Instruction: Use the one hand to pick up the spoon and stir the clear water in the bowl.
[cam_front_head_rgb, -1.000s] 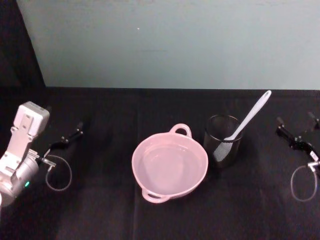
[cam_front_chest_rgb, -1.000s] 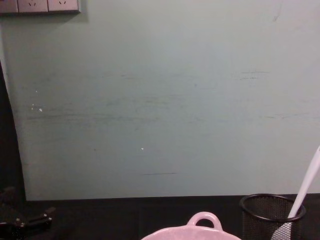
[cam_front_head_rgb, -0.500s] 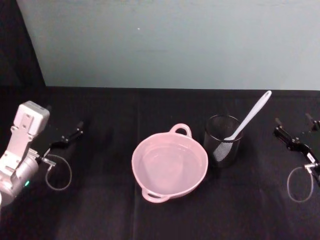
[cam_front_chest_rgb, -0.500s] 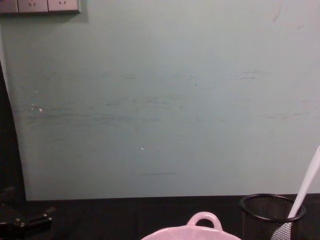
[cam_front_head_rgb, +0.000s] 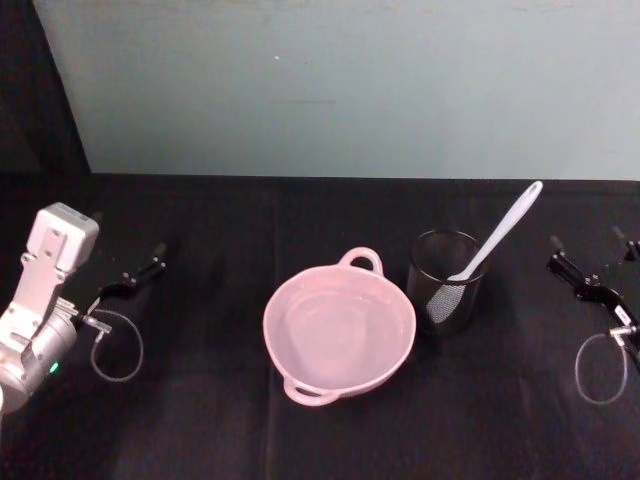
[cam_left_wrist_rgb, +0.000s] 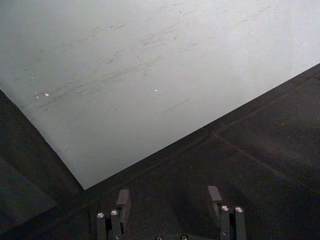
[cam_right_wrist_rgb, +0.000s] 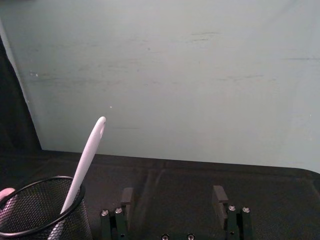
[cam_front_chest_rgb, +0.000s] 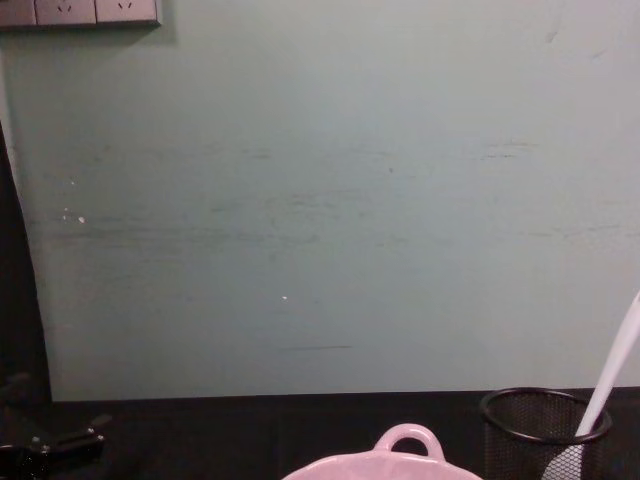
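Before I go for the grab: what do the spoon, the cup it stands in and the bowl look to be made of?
Spoon: likely plastic, white, smooth, matte.
Cup: black wire mesh, probably metal; the spoon head shows through its wall.
Bowl: probably plastic, pale pink, smooth with a soft sheen and moulded loop handles.

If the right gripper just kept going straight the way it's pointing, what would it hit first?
Probably nothing on the table. The right gripper, jaws open, aims at the wall; the spoon and mesh cup sit off to one side. Depth is uncertain.
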